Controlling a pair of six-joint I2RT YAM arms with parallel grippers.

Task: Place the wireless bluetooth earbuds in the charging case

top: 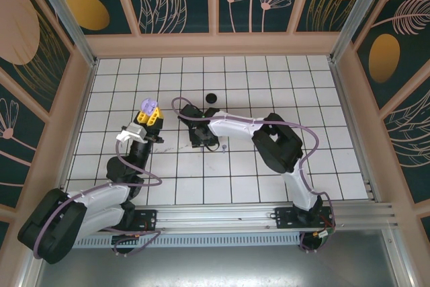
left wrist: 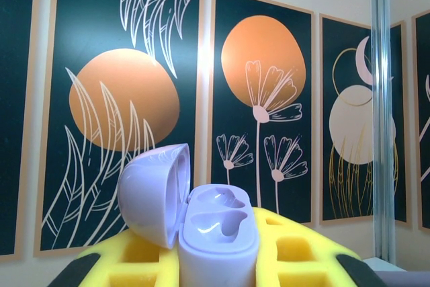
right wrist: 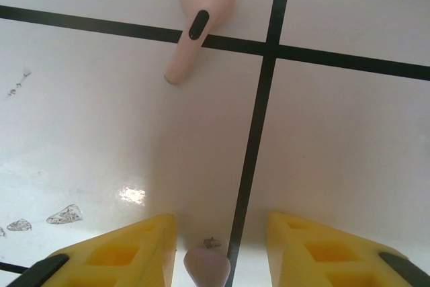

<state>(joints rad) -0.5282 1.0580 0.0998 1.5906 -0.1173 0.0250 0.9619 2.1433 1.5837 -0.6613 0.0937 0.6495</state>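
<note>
On the tiles (right wrist: 336,132), a pink earbud (right wrist: 198,18) lies before the parted right pincer (right wrist: 220,223); left pincer (top: 149,117) clamps the open charging case (left wrist: 215,230).

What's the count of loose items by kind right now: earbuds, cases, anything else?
Earbuds: 2, a pink earbud and a pale earbud between the tips of the open right gripper
Charging case: 1, lid open, both sockets empty
Black disc: 1
Total: 4

Pale earbud (right wrist: 207,267), lower part beyond edge.
</note>
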